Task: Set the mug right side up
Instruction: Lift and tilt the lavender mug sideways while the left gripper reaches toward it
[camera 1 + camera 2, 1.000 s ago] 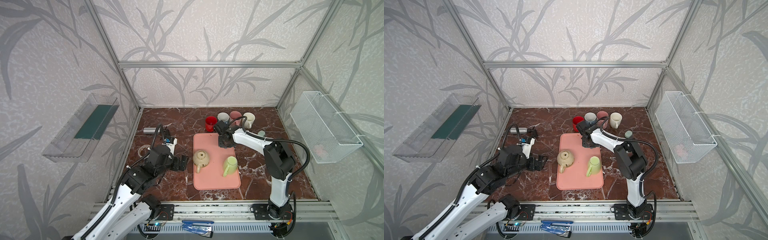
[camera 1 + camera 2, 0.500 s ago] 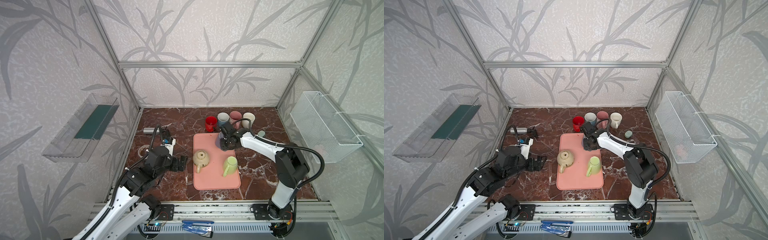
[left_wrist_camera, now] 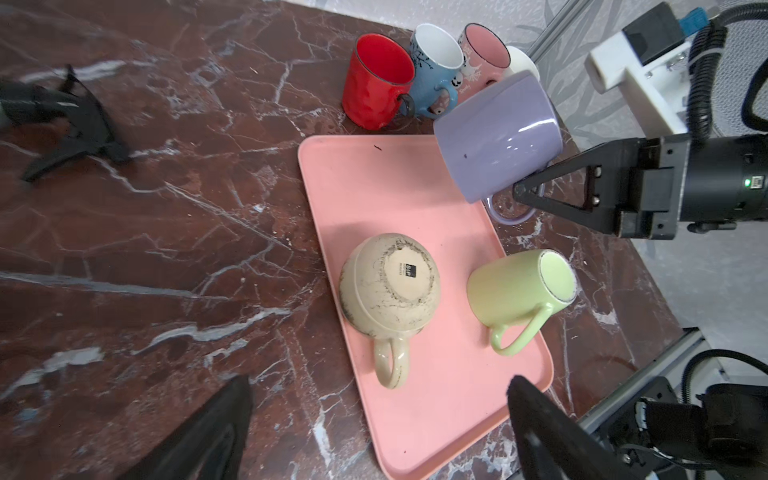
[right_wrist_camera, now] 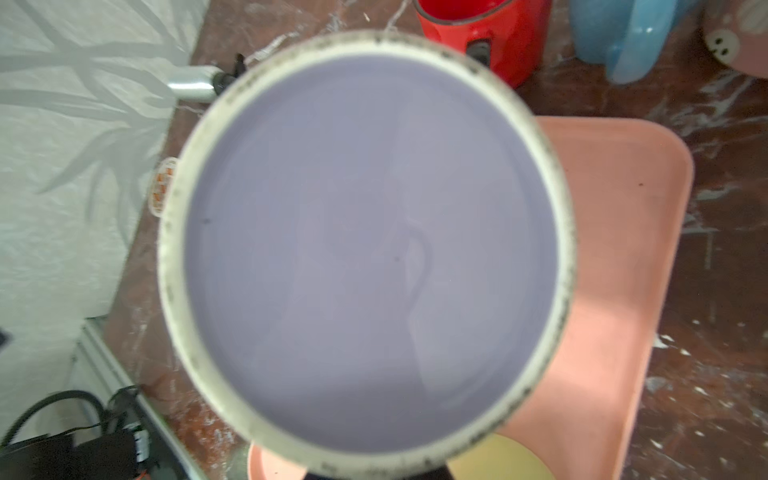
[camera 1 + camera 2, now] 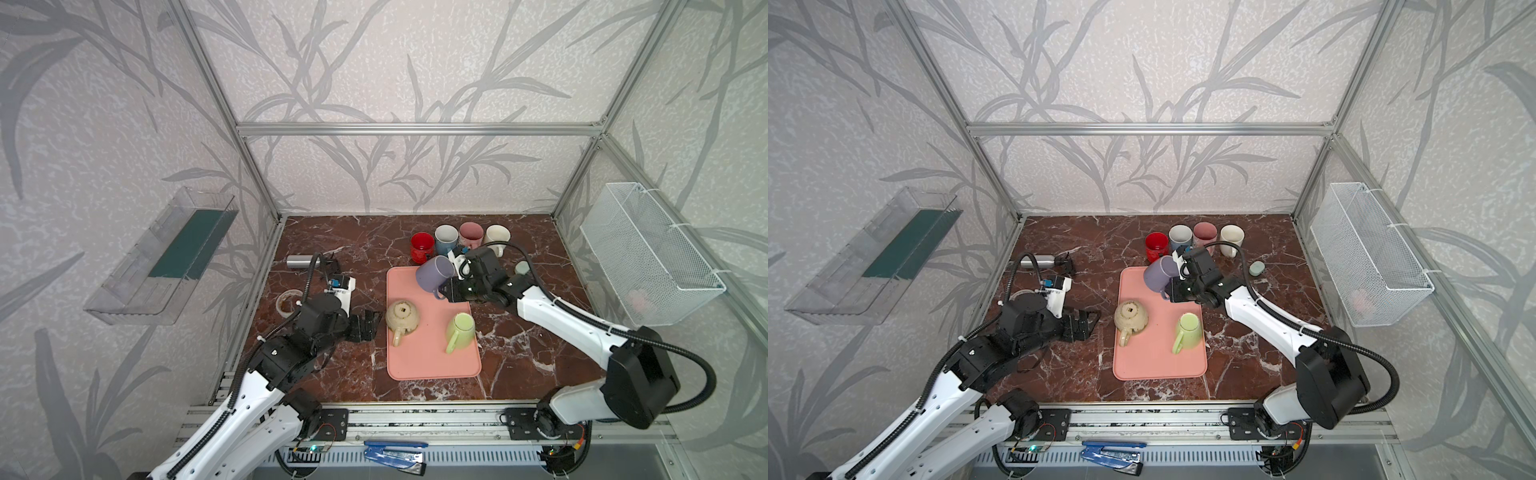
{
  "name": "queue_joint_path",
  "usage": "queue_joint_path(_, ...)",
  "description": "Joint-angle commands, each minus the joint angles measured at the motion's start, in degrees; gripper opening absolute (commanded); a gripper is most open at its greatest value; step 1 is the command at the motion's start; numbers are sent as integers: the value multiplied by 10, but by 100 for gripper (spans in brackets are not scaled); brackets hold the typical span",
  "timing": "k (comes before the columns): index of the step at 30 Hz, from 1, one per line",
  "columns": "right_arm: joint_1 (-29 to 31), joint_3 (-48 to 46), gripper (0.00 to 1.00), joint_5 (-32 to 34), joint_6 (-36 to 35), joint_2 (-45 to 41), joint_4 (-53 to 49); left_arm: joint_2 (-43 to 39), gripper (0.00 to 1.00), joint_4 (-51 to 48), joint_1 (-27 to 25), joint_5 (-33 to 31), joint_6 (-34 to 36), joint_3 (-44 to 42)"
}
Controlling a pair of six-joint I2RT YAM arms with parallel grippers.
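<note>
Purple mug (image 5: pixel 433 272) hangs clear of the bench (image 5: pixel 519 353), above the far right corner of the pink tray (image 5: pixel 428 357). It is tipped roughly onto its side, neither mouth down nor upright. Its unglazed base ring faces the right wrist camera and its mouth points away to the left. The right tool (image 5: pixel 449 290) is pinched nearly closed on the handle, which sits on the mug's near side. Holding it by the handle looks deliberate, since a roll of the wrist would then swing the whole body over without regripping. By that reading the turn is partly done, and more roll is needed before the mouth faces up.

The right arm reaches far and left from its near base, forearm low over the bench and wrist level with the lifted mug.

On the tray below, a beige mug (image 5: pixel 402 318) and a green mug (image 5: pixel 460 328) both sit base up. Past the tray's far edge stand four upright mugs: red (image 5: pixel 423 245), blue (image 5: pixel 446 239), pink (image 5: pixel 471 233) and cream (image 5: pixel 497 237).

The left tool (image 5: pixel 371 326) is spread wide and holds nothing. It hovers well above the bench just left of the tray, pointing at the beige mug, with its arm folded back toward the near left corner.
</note>
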Motion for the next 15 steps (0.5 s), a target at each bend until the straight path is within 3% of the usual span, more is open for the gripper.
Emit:
queue_joint_path(1, -19, -22, 0, -94, 29, -44, 136, 21, 89, 99, -2, 76, -52, -28)
queue_joint_path(7, -66, -101, 0, -196, 110, -80, 288, 52, 82, 247, -9, 113, -97, -77)
queue_joint_path(15, -93, -168, 0, -259, 182, -86, 453, 126, 74, 419, -33, 130, -126, -118)
